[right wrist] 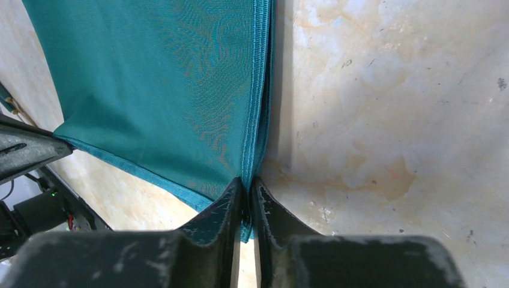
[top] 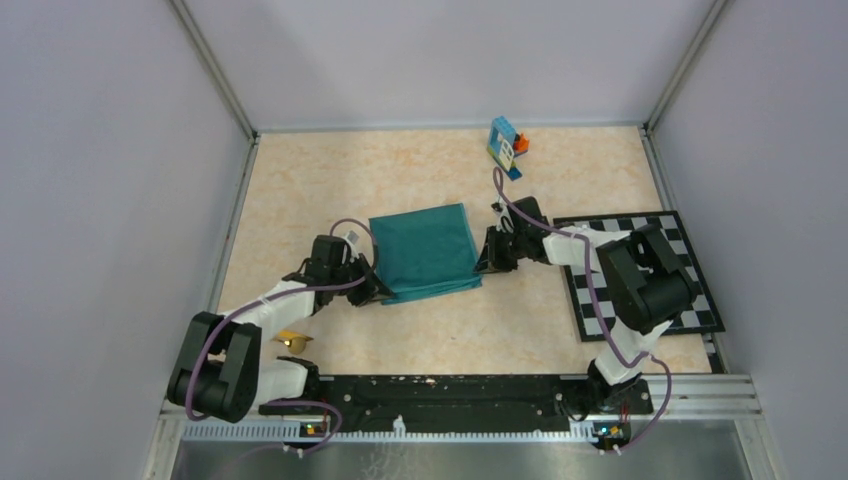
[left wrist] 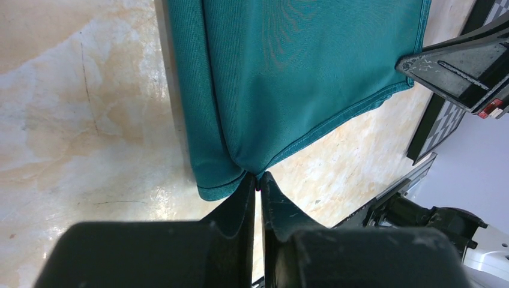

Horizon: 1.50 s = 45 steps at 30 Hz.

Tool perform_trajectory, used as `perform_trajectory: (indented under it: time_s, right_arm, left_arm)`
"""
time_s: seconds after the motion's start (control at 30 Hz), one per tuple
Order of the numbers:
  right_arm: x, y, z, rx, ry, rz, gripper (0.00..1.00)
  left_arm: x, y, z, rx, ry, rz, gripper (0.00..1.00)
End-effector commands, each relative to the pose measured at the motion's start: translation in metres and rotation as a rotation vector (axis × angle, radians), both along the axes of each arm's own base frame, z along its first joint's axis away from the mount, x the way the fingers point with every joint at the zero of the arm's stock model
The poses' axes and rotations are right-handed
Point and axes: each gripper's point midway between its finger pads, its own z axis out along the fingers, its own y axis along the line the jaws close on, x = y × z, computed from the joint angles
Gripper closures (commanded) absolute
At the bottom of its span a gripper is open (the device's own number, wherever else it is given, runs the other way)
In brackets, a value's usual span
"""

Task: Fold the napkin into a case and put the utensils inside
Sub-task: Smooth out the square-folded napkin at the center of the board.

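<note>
The teal-green napkin (top: 424, 250) lies folded in the middle of the table, with a lower layer showing along its near edge. My left gripper (top: 374, 287) is shut on the napkin's near left corner (left wrist: 255, 162). My right gripper (top: 484, 262) is shut on its near right corner (right wrist: 247, 180). The napkin covers part of the top of both wrist views (left wrist: 288, 78) (right wrist: 156, 90). The held top layer is lifted a little off the layer below. A golden-yellow utensil (top: 292, 340) lies near the left arm's base, partly hidden by the arm.
A black-and-white checkerboard mat (top: 690, 250) lies at the right, partly under the right arm. Blue-orange toy blocks (top: 507, 146) stand at the back. Grey walls enclose the table on three sides.
</note>
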Motion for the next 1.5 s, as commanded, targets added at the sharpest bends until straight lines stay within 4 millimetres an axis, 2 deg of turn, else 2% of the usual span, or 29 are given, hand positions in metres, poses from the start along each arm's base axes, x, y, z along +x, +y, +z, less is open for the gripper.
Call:
perform_trajectory:
  time_s: [0.0, 0.1, 0.23, 0.33, 0.53, 0.73, 0.9, 1.2, 1.47]
  right_arm:
    - [0.002, -0.007, 0.008, -0.051, -0.024, -0.016, 0.93]
    - [0.004, -0.003, 0.022, -0.029, -0.04, -0.012, 0.98]
    - [0.005, -0.004, 0.036, -0.028, -0.055, -0.01, 0.9]
    - [0.004, -0.004, 0.037, -0.031, -0.058, -0.006, 0.83]
    - [0.002, -0.004, 0.036, -0.023, -0.053, -0.005, 0.81]
    - [0.002, -0.004, 0.037, -0.023, -0.05, -0.007, 0.87]
    - [0.001, -0.004, 0.04, -0.023, -0.048, -0.004, 1.0]
    - [-0.002, -0.006, 0.056, -0.031, -0.055, 0.008, 1.0]
    - [-0.011, -0.001, 0.053, 0.003, -0.022, 0.021, 1.0]
  left_arm:
    - [0.011, -0.003, 0.021, -0.005, -0.075, -0.026, 0.91]
    - [0.013, -0.002, 0.026, 0.004, -0.089, -0.027, 0.91]
    - [0.015, -0.001, 0.03, 0.008, -0.102, -0.024, 0.91]
    - [0.015, -0.003, 0.03, 0.001, -0.1, -0.028, 0.91]
    - [0.014, -0.003, 0.029, -0.007, -0.096, -0.028, 0.92]
    - [0.014, -0.004, 0.03, -0.009, -0.1, -0.03, 0.92]
    - [0.015, -0.004, 0.032, -0.005, -0.103, -0.031, 0.93]
    - [0.015, -0.002, 0.046, 0.002, -0.128, -0.035, 0.94]
    - [0.012, 0.002, 0.042, 0.025, -0.117, -0.03, 0.96]
